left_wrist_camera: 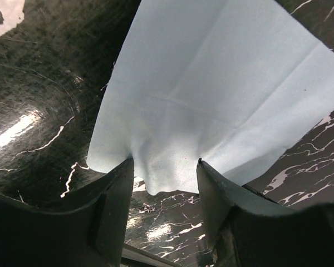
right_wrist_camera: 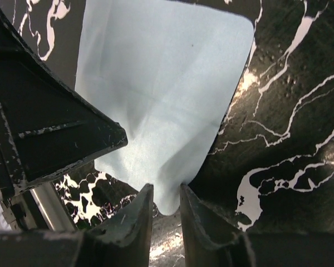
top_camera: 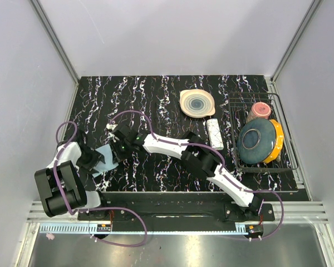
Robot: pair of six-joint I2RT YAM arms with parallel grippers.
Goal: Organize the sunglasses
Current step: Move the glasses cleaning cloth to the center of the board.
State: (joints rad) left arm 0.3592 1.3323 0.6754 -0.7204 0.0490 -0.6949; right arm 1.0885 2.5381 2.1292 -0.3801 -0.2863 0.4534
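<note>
Sunglasses: not made out in any view; position cannot be told.
Cloth [left_wrist_camera: 211, 100]: pale blue, lying on the black marbled table [top_camera: 167, 94], left of centre, between the two grippers.
Left gripper [left_wrist_camera: 166, 164]: jaws spread, one finger at each side of the cloth's near edge, with the cloth puckered between them.
Right gripper [right_wrist_camera: 167, 189]: jaws close together with a narrow gap, a rounded cloth corner between them; firm pinch not confirmed.
White box [top_camera: 214, 132]: oblong, right of centre, just beside the wire rack [top_camera: 289, 161].
Round plate [top_camera: 197, 103]: cream with dark rings, behind the white box.
Wire rack contents: dark blue plate [top_camera: 257, 140], yellow plate [top_camera: 277, 139], pink cup [top_camera: 260, 109].
</note>
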